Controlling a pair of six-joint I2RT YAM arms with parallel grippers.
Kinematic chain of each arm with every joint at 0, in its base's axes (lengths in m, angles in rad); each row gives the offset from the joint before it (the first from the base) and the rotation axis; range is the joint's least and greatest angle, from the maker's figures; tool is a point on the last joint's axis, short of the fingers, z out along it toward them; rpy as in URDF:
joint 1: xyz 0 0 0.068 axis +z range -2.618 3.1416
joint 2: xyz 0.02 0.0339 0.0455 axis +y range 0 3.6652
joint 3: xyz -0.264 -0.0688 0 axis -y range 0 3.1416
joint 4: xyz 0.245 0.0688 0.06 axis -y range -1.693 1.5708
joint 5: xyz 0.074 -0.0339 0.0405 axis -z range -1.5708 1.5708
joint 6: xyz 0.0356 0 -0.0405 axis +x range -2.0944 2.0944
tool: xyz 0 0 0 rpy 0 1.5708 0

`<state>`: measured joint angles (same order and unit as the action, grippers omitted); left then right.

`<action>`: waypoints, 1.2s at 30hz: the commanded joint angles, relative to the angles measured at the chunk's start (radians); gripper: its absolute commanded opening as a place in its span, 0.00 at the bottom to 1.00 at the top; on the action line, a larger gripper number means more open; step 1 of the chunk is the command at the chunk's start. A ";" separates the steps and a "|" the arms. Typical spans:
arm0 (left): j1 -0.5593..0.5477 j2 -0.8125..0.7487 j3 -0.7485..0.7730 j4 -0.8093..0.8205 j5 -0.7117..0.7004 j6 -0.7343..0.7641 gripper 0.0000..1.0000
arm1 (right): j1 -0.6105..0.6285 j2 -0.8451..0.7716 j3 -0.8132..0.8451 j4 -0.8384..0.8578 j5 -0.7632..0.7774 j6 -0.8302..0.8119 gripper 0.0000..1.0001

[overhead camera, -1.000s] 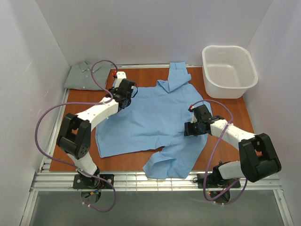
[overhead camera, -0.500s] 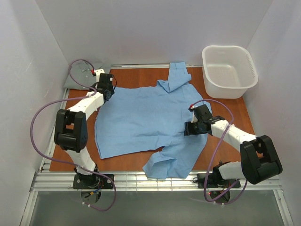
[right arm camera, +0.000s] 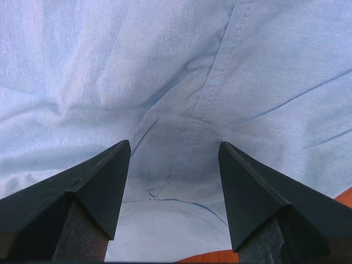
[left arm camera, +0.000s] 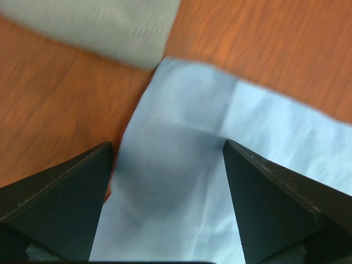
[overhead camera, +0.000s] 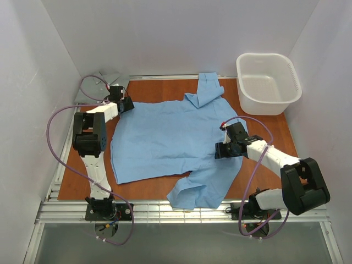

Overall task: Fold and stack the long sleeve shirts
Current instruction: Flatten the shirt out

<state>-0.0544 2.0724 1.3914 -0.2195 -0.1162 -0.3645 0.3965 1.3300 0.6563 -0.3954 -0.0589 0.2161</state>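
A light sky-blue long sleeve shirt (overhead camera: 170, 137) lies spread flat on the wooden table, one sleeve bunched at the front (overhead camera: 198, 190) and its collar end on the right. A folded grey-green shirt (overhead camera: 87, 94) sits in the back left corner, partly behind the left arm. My left gripper (overhead camera: 125, 104) hovers open over the blue shirt's back left corner (left arm camera: 181, 126), with the grey-green shirt (left arm camera: 93, 27) just beyond it. On the shirt's right side my right gripper (overhead camera: 220, 151) stands open over a stitched seam (right arm camera: 214, 82), with cloth below both fingers and nothing pinched.
A white plastic basket (overhead camera: 264, 102) stands at the back right corner. White walls close in the table on the left, back and right. Purple cables loop off both arms. Bare wood (overhead camera: 82, 181) shows at the front left.
My left gripper has swung left and back to the shirt's back left corner and opened, letting go of the blue cloth. The right arm has stayed put.
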 commanded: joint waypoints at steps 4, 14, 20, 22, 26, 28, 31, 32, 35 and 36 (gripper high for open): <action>-0.007 0.057 0.021 0.045 0.046 -0.010 0.74 | -0.004 0.012 0.008 -0.008 -0.030 -0.021 0.61; -0.100 -0.012 0.012 0.023 -0.216 0.106 0.04 | -0.004 -0.002 -0.001 0.000 -0.029 -0.021 0.61; -0.235 -0.172 0.067 0.025 -0.659 0.311 0.01 | -0.004 -0.028 -0.003 -0.002 -0.021 -0.015 0.61; -0.245 -0.184 0.061 0.025 -0.733 0.352 0.07 | -0.004 -0.032 -0.003 0.000 -0.019 -0.015 0.61; -0.246 -0.164 0.037 0.023 -0.874 0.427 0.39 | -0.004 -0.043 -0.001 -0.003 -0.018 -0.017 0.61; -0.246 -0.159 0.028 0.013 -0.936 0.446 0.52 | -0.004 -0.052 0.000 -0.005 -0.016 -0.017 0.61; -0.245 -0.205 0.015 -0.053 -0.852 0.321 0.69 | -0.004 -0.061 0.003 -0.008 -0.016 -0.015 0.61; -0.236 -0.225 0.014 -0.081 -0.802 0.274 0.71 | -0.004 -0.063 0.008 -0.008 -0.018 -0.017 0.61; -0.204 -0.279 -0.003 -0.171 -0.512 0.117 0.75 | -0.004 -0.060 0.012 -0.008 -0.021 -0.015 0.61; -0.199 -0.290 -0.015 -0.184 -0.447 0.086 0.75 | -0.004 -0.055 0.017 -0.008 -0.024 -0.015 0.61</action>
<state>-0.2718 1.8954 1.3960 -0.3103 -0.7818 -0.1131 0.3965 1.2881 0.6563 -0.3950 -0.0811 0.2024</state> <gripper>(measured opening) 0.744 0.614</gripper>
